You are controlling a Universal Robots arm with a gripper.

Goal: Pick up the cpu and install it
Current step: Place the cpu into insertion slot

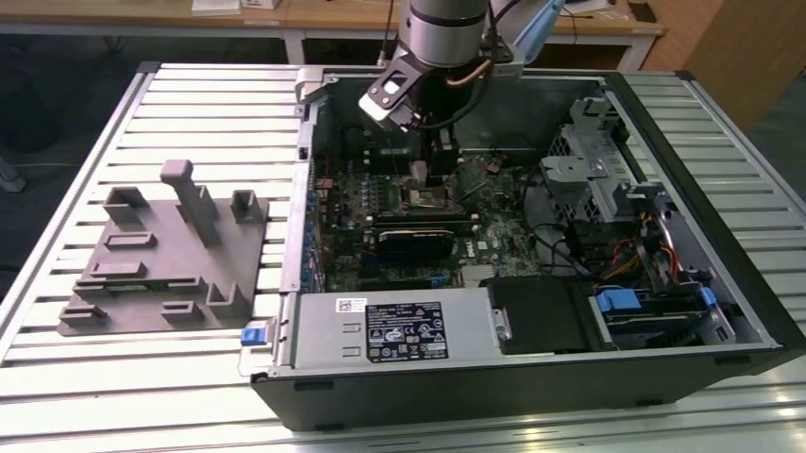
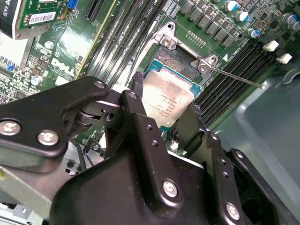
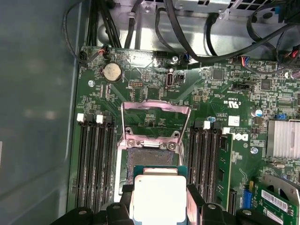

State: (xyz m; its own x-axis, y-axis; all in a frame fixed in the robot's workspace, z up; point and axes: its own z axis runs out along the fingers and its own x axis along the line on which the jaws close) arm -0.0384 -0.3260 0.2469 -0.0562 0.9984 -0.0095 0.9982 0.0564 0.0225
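**CPU held over the open socket, not yet seated**

The step in hand is the install. The gripper [image 2: 164, 105] is clamped on the cpu [image 3: 157, 197], with one black finger [image 2: 137, 93] against each of two opposite edges and the pale metal lid facing up between them. In both wrist views the chip hangs near the socket [image 3: 151, 159]. The socket's contact field lies bare, with its load frame [image 3: 155, 115] swung up and the thin retention lever [image 2: 234, 77] standing free to one side. The chip overlaps the socket's near edge, and much of the contact field is uncovered beyond it. I cannot tell whether any corner touches.

By my judgement, seating calls for the chip to be centred over the contact field, square to the socket walls and level, then lowered without sideways drag, since the contacts look fine and easily bent. The memory slots [image 3: 96, 159] flank the socket closely, so the fingers have little room.

In the exterior view the arm [image 1: 444, 28] comes down steeply from above into the open computer case [image 1: 743, 283]. Its wrist points down at the motherboard [image 1: 504, 231]. The grey moulded tray [image 1: 164, 264] sits well apart on the slatted table [image 1: 189, 104].
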